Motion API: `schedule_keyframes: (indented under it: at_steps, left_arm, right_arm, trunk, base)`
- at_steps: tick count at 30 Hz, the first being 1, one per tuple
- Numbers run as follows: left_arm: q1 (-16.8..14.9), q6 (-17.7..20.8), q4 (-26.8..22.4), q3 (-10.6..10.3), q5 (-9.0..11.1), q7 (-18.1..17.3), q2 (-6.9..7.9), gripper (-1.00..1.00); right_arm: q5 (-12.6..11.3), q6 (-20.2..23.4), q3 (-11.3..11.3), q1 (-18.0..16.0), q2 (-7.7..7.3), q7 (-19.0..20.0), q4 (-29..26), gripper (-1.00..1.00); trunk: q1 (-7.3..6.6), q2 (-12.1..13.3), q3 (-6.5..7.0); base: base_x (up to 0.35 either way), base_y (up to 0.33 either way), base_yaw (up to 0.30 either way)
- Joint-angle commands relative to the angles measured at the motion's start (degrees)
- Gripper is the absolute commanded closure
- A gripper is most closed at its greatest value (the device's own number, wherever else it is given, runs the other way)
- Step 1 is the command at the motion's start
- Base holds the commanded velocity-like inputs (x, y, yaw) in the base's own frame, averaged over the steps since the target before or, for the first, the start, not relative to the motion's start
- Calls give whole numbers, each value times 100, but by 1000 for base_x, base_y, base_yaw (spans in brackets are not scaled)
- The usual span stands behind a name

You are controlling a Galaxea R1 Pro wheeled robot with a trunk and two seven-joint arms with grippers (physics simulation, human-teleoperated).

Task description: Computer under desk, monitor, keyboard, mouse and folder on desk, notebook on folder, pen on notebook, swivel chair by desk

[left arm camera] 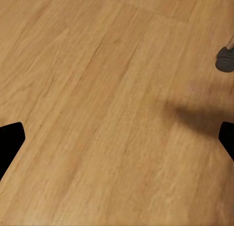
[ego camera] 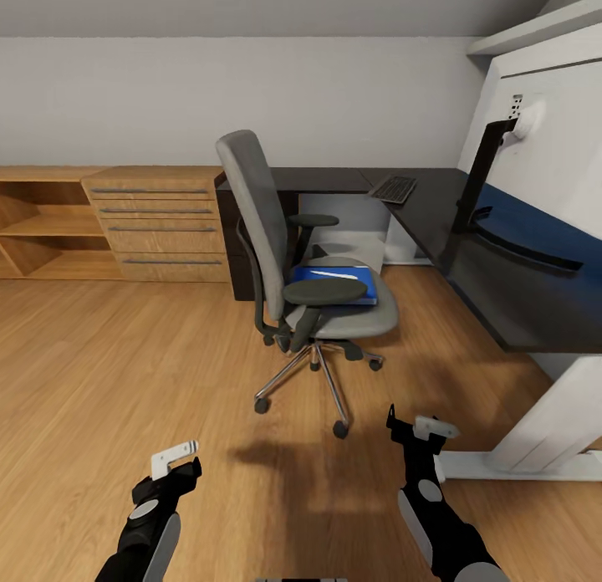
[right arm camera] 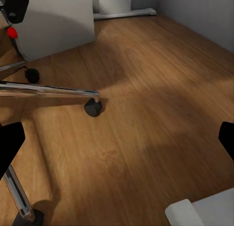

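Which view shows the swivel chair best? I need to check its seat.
The head view: the whole swivel chair shows, the folder on its seat. The right wrist view catches chrome legs and casters; the left wrist view one caster.

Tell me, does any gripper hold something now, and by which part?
Nothing is held. The left gripper and the right gripper are open over the wooden floor; the folder lies on the chair.

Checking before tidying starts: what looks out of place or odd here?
The folder lies on the swivel chair seat rather than the desk, and the chair stands pulled away from it. Nothing looks spilled or damaged.
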Motion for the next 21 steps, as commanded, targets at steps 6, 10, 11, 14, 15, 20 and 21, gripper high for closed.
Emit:
schedule_keyframes:
  at_steps: [6, 10, 11, 14, 15, 20, 21]
  left_arm:
    - [-2, 13, -10, 3, 52, 43, -10, -100]
    - [-2, 12, -11, 3, 52, 47, -11, -100]
    - [-2, 12, -11, 3, 52, 48, -11, -100]
    - [-2, 12, -11, 3, 52, 49, -11, -100]
    - [-2, 12, -11, 3, 51, 49, -11, -100]
    - [-2, 12, -11, 3, 46, 50, -11, -100]
    - [-2, 14, -11, 3, 45, 50, -11, -100]
  right_arm:
    - [-26, -27, -9, -3, 3, 10, 0, -100]
    - [-26, -27, -9, -3, -2, 11, -4, -100]
    - [-26, -27, -9, -3, -2, 11, -4, -100]
    - [-26, -27, -9, -3, -4, 11, -5, -100]
    - [-26, -27, -9, -3, -4, 11, -5, -100]
    - [-26, -27, -9, -3, -5, 15, -6, -100]
    - [-26, -27, -9, -3, -5, 15, -9, -100]
  trunk:
    - [-1, -2, -5]
    - [7, -6, -71]
    - [9, -7, -93]
    - [17, -11, -160]
    - [19, -13, -182]
    - [30, -18, -271]
    - [30, -18, -271]
  base:
    - [0, 0, -1]
    - [0, 0, 0]
    - [0, 0, 0]
    - [0, 0, 0]
    - [0, 0, 0]
    - [0, 0, 0]
    - [0, 0, 0]
